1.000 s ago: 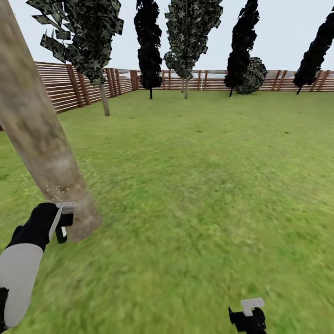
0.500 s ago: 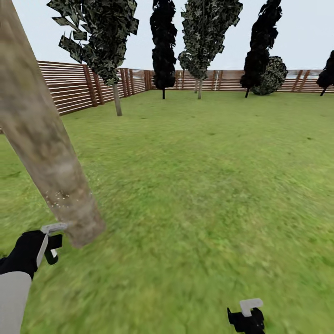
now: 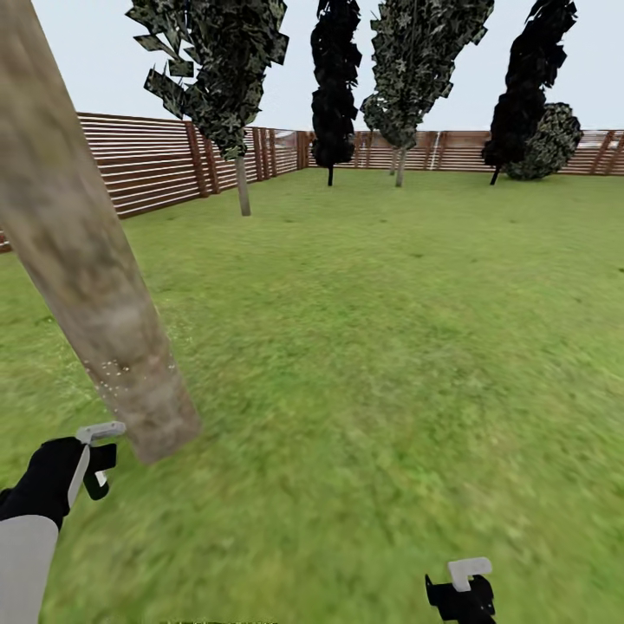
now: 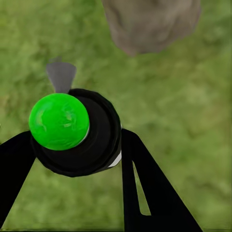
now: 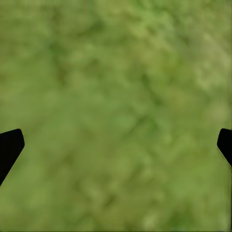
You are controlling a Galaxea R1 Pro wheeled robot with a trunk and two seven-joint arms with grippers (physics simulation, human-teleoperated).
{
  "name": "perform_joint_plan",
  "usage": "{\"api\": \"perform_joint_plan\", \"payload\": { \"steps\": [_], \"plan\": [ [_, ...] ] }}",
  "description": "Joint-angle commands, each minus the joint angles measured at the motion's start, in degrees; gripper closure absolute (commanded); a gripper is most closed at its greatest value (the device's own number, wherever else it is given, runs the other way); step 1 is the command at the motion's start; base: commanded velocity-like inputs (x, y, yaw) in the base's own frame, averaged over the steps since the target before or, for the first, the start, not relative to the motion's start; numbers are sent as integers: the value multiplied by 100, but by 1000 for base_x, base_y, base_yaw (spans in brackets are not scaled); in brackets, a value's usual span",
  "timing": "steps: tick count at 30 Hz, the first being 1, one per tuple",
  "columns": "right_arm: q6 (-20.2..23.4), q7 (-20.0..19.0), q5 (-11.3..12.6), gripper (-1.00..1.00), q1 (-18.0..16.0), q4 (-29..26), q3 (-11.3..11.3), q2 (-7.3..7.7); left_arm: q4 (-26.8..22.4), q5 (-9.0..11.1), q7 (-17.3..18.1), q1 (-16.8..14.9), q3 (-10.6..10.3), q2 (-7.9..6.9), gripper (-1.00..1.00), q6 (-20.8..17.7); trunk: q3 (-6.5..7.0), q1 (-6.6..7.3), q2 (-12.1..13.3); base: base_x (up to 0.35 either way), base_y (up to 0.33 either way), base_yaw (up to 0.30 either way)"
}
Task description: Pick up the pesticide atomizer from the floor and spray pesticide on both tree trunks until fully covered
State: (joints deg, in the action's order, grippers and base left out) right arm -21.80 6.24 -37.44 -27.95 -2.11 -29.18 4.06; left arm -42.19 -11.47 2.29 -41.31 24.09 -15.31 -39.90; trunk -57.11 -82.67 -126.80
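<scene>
The left gripper (image 4: pixel 77 145) clasps the pesticide atomizer (image 4: pixel 77 133), green cap showing, just beside the foot of the leaning tree trunk (image 3: pixel 87 251). The right gripper (image 5: pixel 116 145) hangs spread wide over the lawn (image 3: pixel 390 347).

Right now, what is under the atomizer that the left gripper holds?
Under the pesticide atomizer, in the left gripper, lies green lawn. The tree trunk base stands close ahead. Grass directly beneath is open.
</scene>
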Motion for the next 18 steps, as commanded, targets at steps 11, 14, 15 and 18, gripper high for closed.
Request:
{"api": "perform_joint_plan", "payload": {
  "steps": [11, 14, 15, 18],
  "plan": [
    [0, 8, 0, -100, 0, -8, 0, 27, 1, 33, 0, 0, -1, 2, 100, 0, 0, 0, 0, 137, -263, 134],
    [0, 8, 0, -100, 0, -9, 0, 25, 1, 16, 0, 0, -1, 2, 100, 0, 0, 0, 0, 146, -276, 0],
    [0, 7, 0, -100, 0, -9, 0, 22, 1, 14, 0, 0, -1, 2, 100, 0, 0, 0, 0, 127, -286, 0],
    [0, 3, 0, -100, 0, -4, 0, 8, 1, 37, 0, 0, -8, 2, 100, 0, 0, 0, 0, 114, -289, 132]
  ]
}}
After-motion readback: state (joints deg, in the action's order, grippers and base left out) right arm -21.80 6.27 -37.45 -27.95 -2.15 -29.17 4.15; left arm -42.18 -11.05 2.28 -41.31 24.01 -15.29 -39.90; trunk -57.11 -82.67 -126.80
